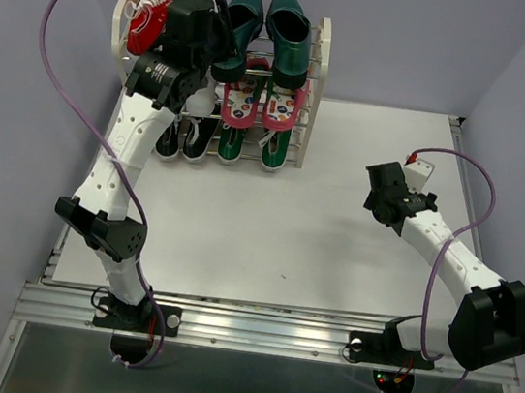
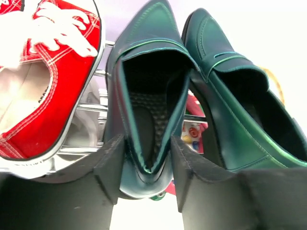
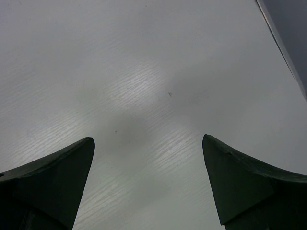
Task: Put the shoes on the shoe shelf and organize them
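Observation:
The shoe shelf [image 1: 320,60] stands at the table's far left. Two dark teal loafers sit side by side on its top tier. My left gripper [image 1: 220,49] is half open on the back of the left teal loafer [image 2: 144,72], its fingers [image 2: 112,167] pinching the loafer's opening narrow; the right teal loafer [image 2: 230,86] lies beside it. The red-pink flip-flops [image 1: 260,106] lie on the middle tier, and one shows below the loafers [image 2: 192,132]. The green sneakers [image 1: 250,146] sit on the bottom tier. My right gripper [image 3: 148,153] is open and empty over bare table [image 1: 381,189].
A red sneaker [image 1: 150,20] rests on the top tier left of the loafers and also shows in the left wrist view [image 2: 48,96]. Dark and white sneakers [image 1: 183,138] sit on the bottom tier's left. The white table [image 1: 334,246] lies in front of and right of the shelf.

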You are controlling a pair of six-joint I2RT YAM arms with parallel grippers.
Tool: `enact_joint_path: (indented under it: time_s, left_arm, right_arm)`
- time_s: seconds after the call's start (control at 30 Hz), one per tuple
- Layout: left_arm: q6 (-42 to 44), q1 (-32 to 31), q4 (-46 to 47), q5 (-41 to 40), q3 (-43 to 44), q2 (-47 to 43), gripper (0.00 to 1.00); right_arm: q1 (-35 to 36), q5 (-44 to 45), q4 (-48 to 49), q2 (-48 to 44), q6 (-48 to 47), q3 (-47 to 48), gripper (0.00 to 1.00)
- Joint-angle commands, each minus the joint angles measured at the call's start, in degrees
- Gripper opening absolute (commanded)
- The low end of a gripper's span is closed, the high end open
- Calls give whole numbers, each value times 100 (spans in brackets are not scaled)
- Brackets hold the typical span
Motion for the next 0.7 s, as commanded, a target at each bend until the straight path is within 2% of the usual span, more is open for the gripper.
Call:
enact_joint_path:
  time_s: [0.0,0.07,0.17,0.4,0.43,0.47,0.5,0.67]
  left_arm:
    - [-9,11,491,182,403,-83,55]
    - [-18,11,464,164,394,-74,55]
    - [-62,11,455,173,394,-92,66]
    - [-159,11,613,602,184,-276,71]
    - [-159,11,640,630,148,-276,74]
    - [-159,11,666,647,113,-294,84]
    - [-150,11,666,674,122,-285,98]
    - [-123,11,359,718,473,-355,99]
  right_arm:
    - [-28,81,147,-95,47,-29,100]
    - [-28,90,138,-95,56,-29,100]
    - [-28,55,138,-104,47,-29,100]
    - [-28,-42,147,-148,12,6,100]
    - [-28,-59,147,-148,3,6,100]
    - [-28,-103,156,-139,-6,6,100]
    - [-28,-129,156,-104,-15,15,100]
    - [-28,-349,156,-95,12,129,100]
